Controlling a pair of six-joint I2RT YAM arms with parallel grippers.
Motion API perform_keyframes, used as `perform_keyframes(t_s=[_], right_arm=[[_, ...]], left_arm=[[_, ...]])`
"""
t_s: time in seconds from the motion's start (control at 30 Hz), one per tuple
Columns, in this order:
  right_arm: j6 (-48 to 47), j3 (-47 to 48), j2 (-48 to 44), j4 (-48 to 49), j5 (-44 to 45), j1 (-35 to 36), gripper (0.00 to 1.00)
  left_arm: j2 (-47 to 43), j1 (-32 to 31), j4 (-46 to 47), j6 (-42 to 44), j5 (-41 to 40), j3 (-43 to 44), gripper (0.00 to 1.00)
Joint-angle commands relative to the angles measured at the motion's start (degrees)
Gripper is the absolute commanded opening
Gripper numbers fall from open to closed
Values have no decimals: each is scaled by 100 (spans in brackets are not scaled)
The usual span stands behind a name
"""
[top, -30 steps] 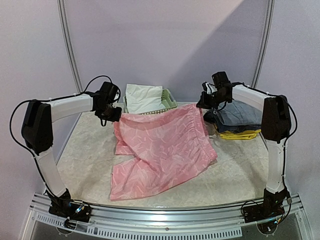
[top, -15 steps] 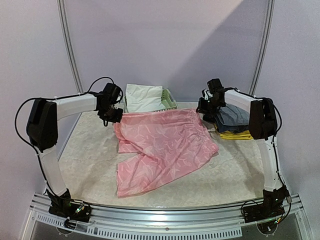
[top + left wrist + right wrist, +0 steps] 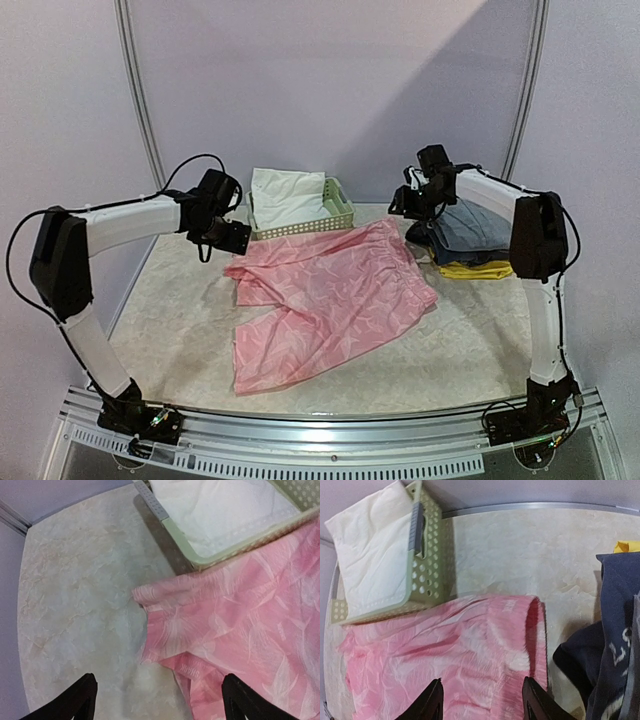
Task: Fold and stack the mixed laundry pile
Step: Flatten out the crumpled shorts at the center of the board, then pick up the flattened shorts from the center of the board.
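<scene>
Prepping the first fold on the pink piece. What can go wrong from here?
1. Pink garment is doubled over near the left hand; folding now may set a crooked crease.
2. Its waistband lies against the basket; a grasp there could snag it.
3. Right hand hangs close to the dark blue stack and might drag it.

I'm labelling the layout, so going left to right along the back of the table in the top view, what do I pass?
First the left pincer, pale green basket, right pincer, folded dark blue and yellow clothes. The pink garment overlaps several, so it is omitted.
</scene>
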Motion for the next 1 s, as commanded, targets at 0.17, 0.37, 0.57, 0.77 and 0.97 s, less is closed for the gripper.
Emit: perform_keyframes(t_s=[0.17,0.37,0.57,0.77,0.97], right_arm=[[-225,-2397,-2078,431,241,592,64],[-21,-4310,-3455,945,272,711,70],[345,-5805,-4601,1251,459,713,91],[633,-6677,-5274,1390,387,714,99],[748,-7166,-5370,1590,341,718,99]], left_arm=[[-1711,-927,-164,-559,-365,-1549,93],[-2447,-1737,-424,-1161,-183,-2466,90],[-2948,-2497,-591,-1809,253,-3298,85],[-3306,-3080,-455,-2260,1116,-3996,80],[-3383,-3612,-252,-2400,1573,-4373,79]])
